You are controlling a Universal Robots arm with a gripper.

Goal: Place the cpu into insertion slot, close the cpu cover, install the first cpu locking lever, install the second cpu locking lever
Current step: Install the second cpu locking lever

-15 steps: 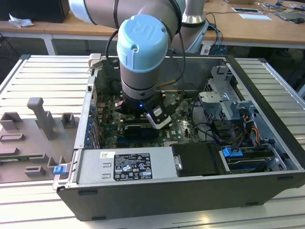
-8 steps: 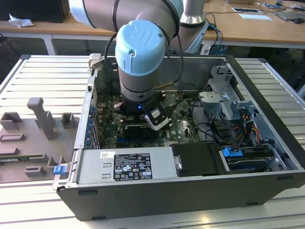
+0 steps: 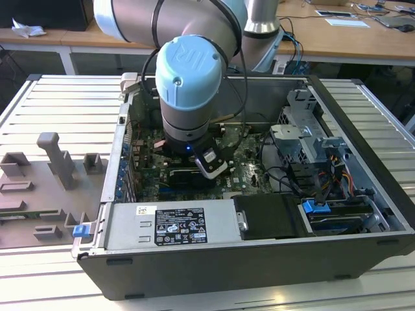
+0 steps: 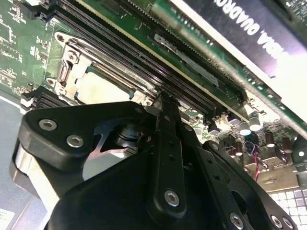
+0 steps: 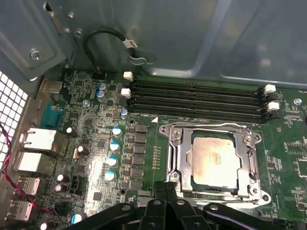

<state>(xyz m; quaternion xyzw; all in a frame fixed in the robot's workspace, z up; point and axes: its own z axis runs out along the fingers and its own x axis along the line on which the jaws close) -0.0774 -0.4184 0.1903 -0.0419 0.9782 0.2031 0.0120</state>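
Note:
The cpu [image 5: 214, 160], pale silver-beige, lies seated in the insertion slot [image 5: 165, 130] on the green board. The silver cpu cover [image 5: 245, 167] lies flat around its edges. My gripper [image 5: 166, 188] is shut, its black fingertips together and right at the socket frame's near edge, with nothing visible between them. In the second wrist view the gripper [image 4: 164, 98] reaches down to the corner of the socket, beside the cpu [image 4: 100, 88] and the cover [image 4: 64, 72]. In the exterior view the arm's blue-capped wrist [image 3: 188, 84] hangs over the open computer case [image 3: 363, 162].
Long black memory slots [image 5: 196, 98] run just beyond the socket. A black graphics card [image 4: 249, 28] lies along one side. The case's metal wall [image 5: 192, 33], a power supply [image 3: 172, 227], a drive cage [image 3: 305, 129] and loose cables hem in the board.

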